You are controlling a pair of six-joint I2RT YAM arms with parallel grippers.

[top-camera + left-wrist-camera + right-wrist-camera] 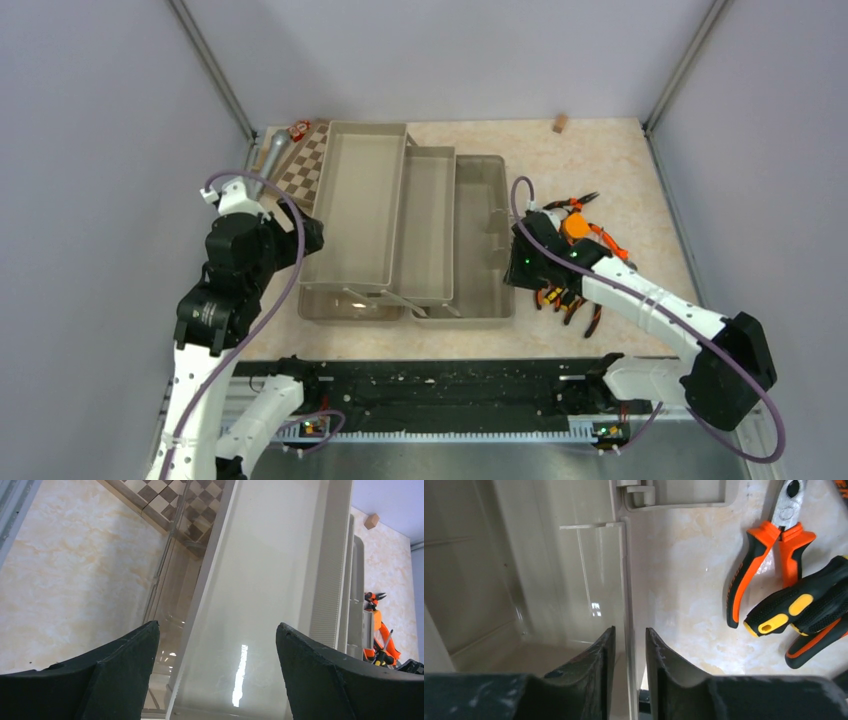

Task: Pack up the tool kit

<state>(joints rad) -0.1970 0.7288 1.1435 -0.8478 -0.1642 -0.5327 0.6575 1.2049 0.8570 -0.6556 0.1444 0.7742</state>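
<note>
The toolbox (480, 300) stands open mid-table, its beige cantilever trays (355, 200) spread to the left and nothing lying in them. My left gripper (310, 237) is open and empty, hovering over the left tray's (265, 580) long edge, its jaws wide apart (217, 630). My right gripper (512, 265) is at the toolbox's right wall (624, 570), with its jaws (630, 632) closed narrowly on either side of the rim. Orange-handled pliers (769, 545), yellow-black screwdrivers (789, 607) and the orange tape measure (572, 228) lie on the table right of the box.
A brown-and-cream chessboard (305, 165) and a silver microphone (272, 155) lie at the back left, to the left of the trays. A small wooden block (560, 123) sits at the back wall. Grey walls enclose the table on three sides.
</note>
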